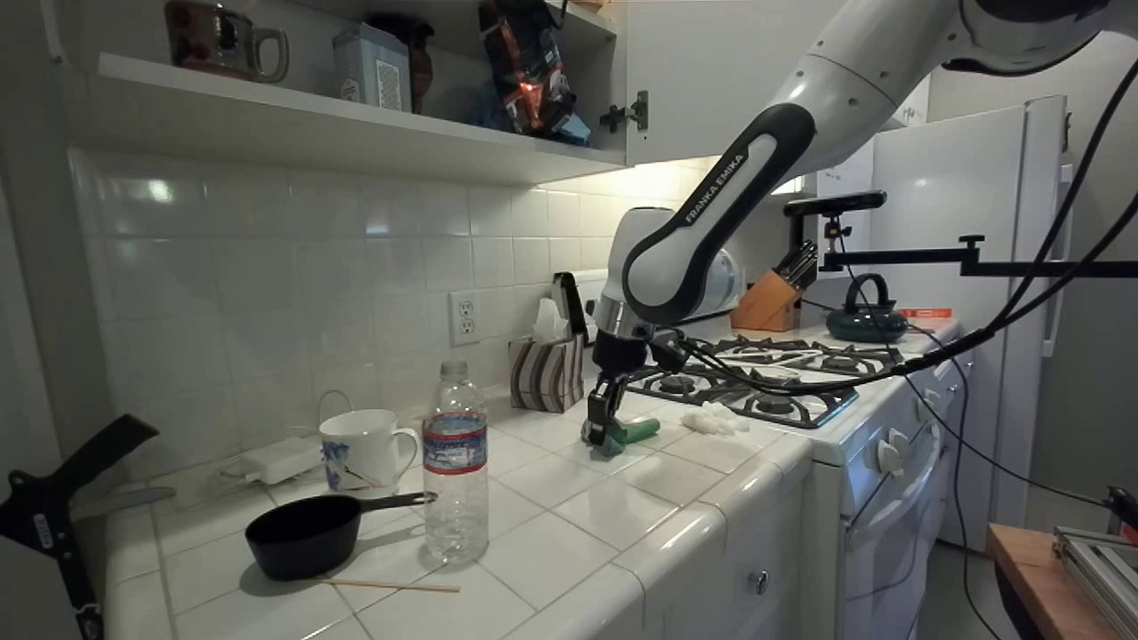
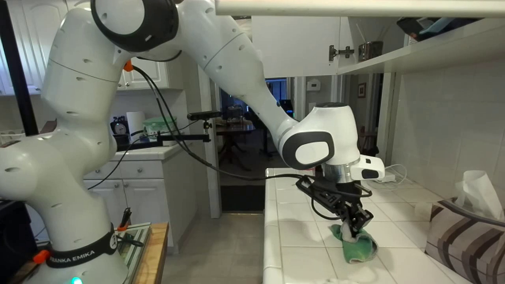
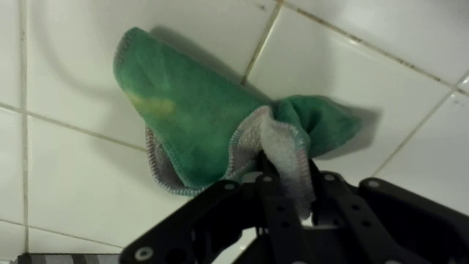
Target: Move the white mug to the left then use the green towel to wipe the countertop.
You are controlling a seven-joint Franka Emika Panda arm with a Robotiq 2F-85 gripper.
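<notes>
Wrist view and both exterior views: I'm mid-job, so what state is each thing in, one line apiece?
gripper: shut on the towel
towel: creased, lower part seems to rest on the countertop
countertop: grout darkened in places
mug: upright, inside hidden
bottle: upright, cap unclear
pan: right way up
tissue box: open, tissue sticking out
cupboard door: open
oven door: closed
knives: slotted in the block
kettle: upright

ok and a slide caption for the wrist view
Black two-fingered tool pinching a rumpled green cloth towel over glossy white square tiles.
</notes>
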